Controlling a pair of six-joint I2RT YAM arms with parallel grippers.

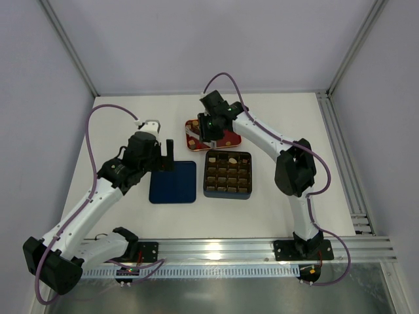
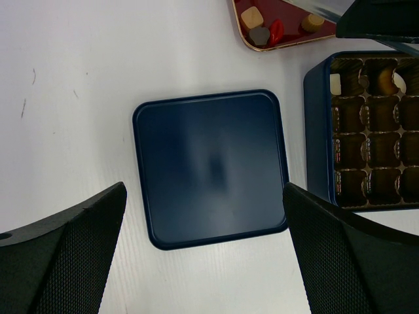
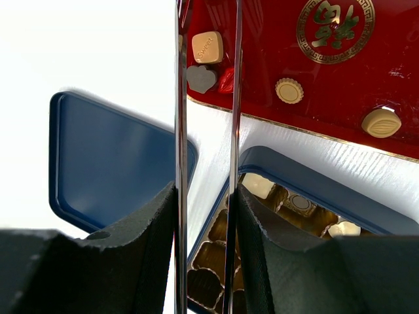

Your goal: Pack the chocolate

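Note:
Loose chocolate pieces lie on the red tray [image 3: 327,62]: a tan square [image 3: 207,47], a grey flower [image 3: 201,78], a round one [image 3: 289,90] and an oval one [image 3: 381,122]. The dark gridded box [image 1: 228,174] holds a few pieces in its far row [image 3: 258,185]. My right gripper [image 3: 206,196] is shut on metal tongs [image 3: 181,131], whose two blades reach over the tray's left end on either side of the tan square, still apart. My left gripper [image 2: 204,196] is open and empty above the blue lid [image 2: 209,167].
The blue lid [image 1: 173,182] lies flat just left of the box. The red tray [image 1: 229,139] sits behind the box, partly under the right arm. A metal rail runs along the table's right and near edges.

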